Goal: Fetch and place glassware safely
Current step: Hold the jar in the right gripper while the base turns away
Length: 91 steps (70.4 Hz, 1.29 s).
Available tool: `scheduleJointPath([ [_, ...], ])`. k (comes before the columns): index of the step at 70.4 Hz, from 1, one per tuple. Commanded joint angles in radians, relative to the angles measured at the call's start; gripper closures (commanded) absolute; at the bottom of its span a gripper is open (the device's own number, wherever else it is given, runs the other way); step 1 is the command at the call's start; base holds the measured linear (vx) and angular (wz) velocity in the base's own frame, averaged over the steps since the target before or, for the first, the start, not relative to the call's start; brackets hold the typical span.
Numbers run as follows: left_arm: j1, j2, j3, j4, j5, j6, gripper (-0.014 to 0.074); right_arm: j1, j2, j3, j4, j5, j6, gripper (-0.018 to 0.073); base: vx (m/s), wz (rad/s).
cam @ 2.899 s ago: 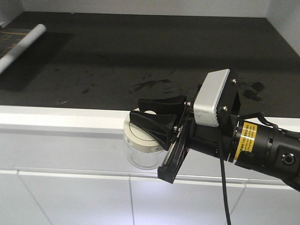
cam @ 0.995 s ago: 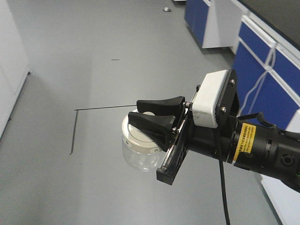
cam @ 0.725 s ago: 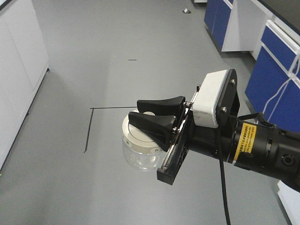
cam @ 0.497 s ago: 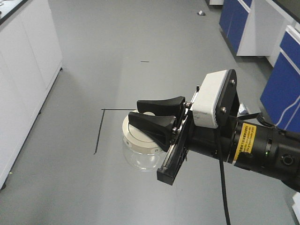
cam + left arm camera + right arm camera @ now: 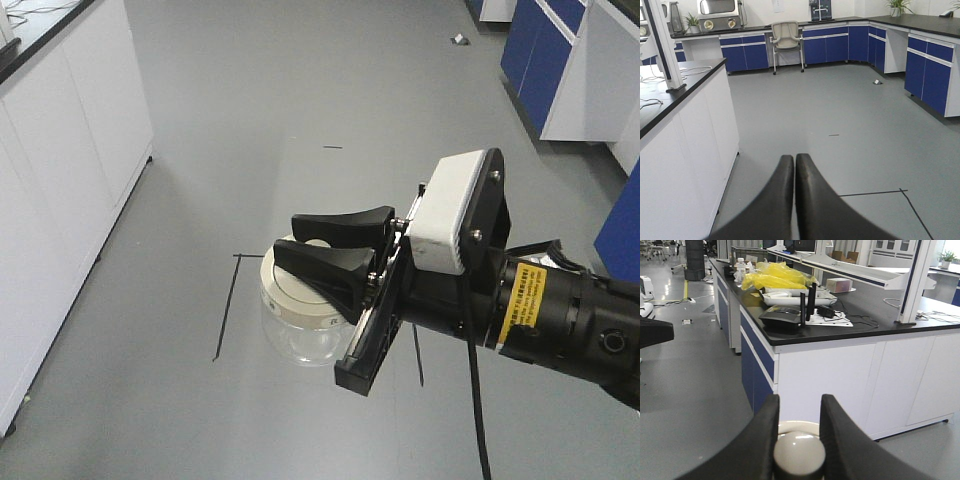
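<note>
The glass jar [image 5: 302, 335] is small, squat and clear with a round off-white lid. It hangs in the air above the grey floor, held by the knob on its lid. My right gripper [image 5: 288, 236] is shut on that knob, one black finger on each side. The right wrist view shows the knob [image 5: 799, 455] pinched between the two fingers [image 5: 760, 440] of my right gripper [image 5: 799, 405], with the lid rim behind it. My left gripper [image 5: 794, 161] is shut and empty, its two black fingers pressed together, pointing out over the floor.
A white lab bench [image 5: 60, 170] with a dark top runs along the left. Blue cabinets [image 5: 560, 60] stand at the right. Black tape lines [image 5: 225, 310] mark the floor below the jar. The right wrist view shows a bench [image 5: 840, 325] with equipment and yellow bags.
The view has swung from the black bench top to the open floor. The scene keeps sliding right: the white bench comes in at left, the blue cabinets recede. The grip on the jar is unchanged.
</note>
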Motion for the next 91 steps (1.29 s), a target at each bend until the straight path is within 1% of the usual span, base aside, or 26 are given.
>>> scheduleJointPath([
  [1,0.002,0.012,-0.030,-0.009,-0.071,-0.005,0.0603,0.002,-0.030,-0.029,0.048,-0.064,0.000,0.0563,0.29,0.01],
  [56,0.002,0.012,-0.030,-0.009,-0.071,-0.005,0.0603,0.002,-0.030,-0.029,0.047,-0.064,0.000,0.0563,0.33,-0.07],
  [91,0.002,0.012,-0.030,-0.009,-0.071,-0.005,0.0603,0.002,-0.030,-0.029,0.047,-0.064,0.000,0.0563,0.39,0.06],
])
